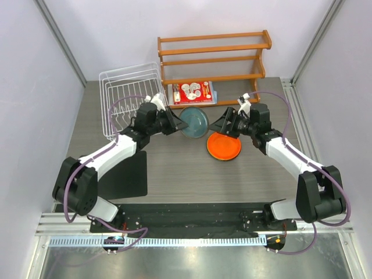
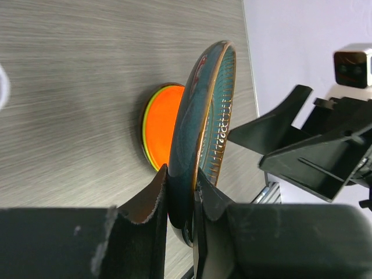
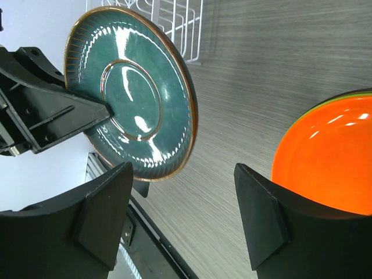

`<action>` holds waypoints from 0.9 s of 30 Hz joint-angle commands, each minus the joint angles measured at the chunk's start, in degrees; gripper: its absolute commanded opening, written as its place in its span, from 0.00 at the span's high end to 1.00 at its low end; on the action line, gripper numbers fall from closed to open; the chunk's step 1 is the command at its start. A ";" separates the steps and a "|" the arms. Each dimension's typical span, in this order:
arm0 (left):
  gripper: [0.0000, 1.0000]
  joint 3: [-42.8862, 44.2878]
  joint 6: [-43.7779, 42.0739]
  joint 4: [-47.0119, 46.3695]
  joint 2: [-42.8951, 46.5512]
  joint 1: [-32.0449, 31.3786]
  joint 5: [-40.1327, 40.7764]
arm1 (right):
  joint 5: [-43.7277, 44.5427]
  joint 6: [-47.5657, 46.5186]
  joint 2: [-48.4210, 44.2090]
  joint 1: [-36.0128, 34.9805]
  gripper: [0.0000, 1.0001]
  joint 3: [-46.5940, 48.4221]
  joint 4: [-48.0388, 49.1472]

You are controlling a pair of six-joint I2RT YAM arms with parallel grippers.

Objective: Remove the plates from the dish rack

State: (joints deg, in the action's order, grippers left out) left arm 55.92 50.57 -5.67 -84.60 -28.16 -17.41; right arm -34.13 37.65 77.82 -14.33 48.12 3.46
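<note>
one dark teal round plate (image 1: pixel 193 121), clamped in left hand (image 2: pixel 181 181), likely awaits handover; released right hand (image 3: pixel 181 195) must grip its rim.

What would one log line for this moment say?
left tool: shut on teal plate, gripped by rim | right tool: open, empty | orange plate: lying atop lime green plate | dish rack: no plates seen
</note>
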 commanded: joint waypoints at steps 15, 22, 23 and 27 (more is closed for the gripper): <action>1.00 4.11 2.26 -8.83 -2.33 -6.11 0.80 | -5.15 1.64 6.11 -0.88 0.63 -0.92 9.27; 1.00 3.76 2.34 -9.09 -2.50 -6.11 0.53 | -7.44 2.69 5.59 -0.79 0.99 -2.85 12.44; 1.00 3.58 2.43 -9.35 -2.59 -6.11 0.53 | -7.18 2.87 5.33 -0.88 0.99 -3.03 12.62; 1.00 3.76 2.34 -9.27 -3.03 -6.11 0.45 | -7.36 2.87 4.27 -0.88 0.99 -3.21 12.71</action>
State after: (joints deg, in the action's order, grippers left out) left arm 56.53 53.39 -7.40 -87.81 -32.16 -16.32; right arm -39.72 42.15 84.20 -12.45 45.34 14.39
